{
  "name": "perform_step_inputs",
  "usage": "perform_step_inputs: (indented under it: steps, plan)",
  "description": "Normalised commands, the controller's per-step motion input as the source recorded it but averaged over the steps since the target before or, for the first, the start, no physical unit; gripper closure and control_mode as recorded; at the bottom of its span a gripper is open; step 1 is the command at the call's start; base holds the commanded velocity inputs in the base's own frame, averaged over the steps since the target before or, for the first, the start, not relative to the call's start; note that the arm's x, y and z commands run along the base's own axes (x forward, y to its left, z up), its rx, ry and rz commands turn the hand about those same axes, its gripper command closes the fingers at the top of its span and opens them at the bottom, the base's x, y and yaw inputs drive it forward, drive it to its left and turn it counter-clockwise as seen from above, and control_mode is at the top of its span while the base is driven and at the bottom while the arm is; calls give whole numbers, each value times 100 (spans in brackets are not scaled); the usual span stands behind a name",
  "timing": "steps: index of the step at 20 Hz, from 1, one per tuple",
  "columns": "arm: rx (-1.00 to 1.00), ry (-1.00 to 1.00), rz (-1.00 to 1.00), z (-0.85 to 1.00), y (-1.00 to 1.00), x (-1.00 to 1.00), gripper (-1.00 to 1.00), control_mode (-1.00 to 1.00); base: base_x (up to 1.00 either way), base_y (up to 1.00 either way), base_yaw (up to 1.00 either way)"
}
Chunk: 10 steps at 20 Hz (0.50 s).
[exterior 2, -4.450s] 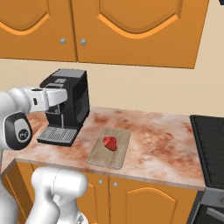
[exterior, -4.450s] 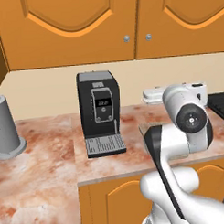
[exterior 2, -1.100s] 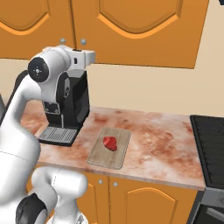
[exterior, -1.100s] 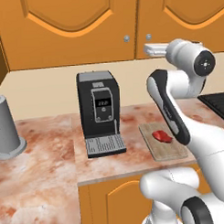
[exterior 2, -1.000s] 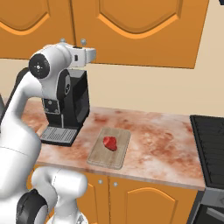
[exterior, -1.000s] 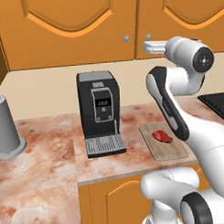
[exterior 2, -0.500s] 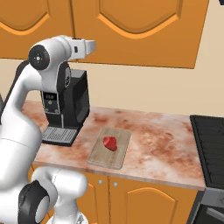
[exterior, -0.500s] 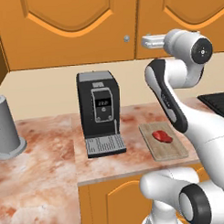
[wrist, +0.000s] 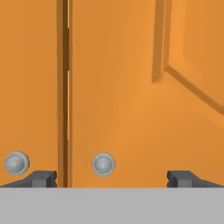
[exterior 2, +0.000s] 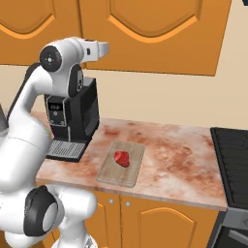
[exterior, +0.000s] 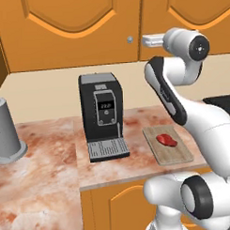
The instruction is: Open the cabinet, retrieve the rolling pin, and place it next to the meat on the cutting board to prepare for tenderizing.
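Hand view: tool (wrist: 111,177) spread wide before cabinet (wrist: 144,87) knob (wrist: 103,164).

My own arm hides the cabinet (exterior: 188,11) knob in the left base view; the cabinet's top is cut off there, and the grey canister (exterior: 5,132) is clipped at the left edge

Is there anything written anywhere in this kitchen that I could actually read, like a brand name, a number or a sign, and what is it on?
Small lit display on the front of the black coffee machine: some pale digits or marks show, too small and blurred to read.
Cabinet doors, cutting board, counter, grey canister: no words, labels or signs show.
So nothing here can be quoted as readable text.
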Motion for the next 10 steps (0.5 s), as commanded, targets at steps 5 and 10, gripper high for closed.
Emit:
perform_step_inputs:
  steps: [5, 10]
  plan:
    - [0, 3, 0, -5, 1, 38, -100, -100, 0, 0, 0]
    - [0, 1, 0, -8, 3, 20, -100, -100, 0, 0, 0]
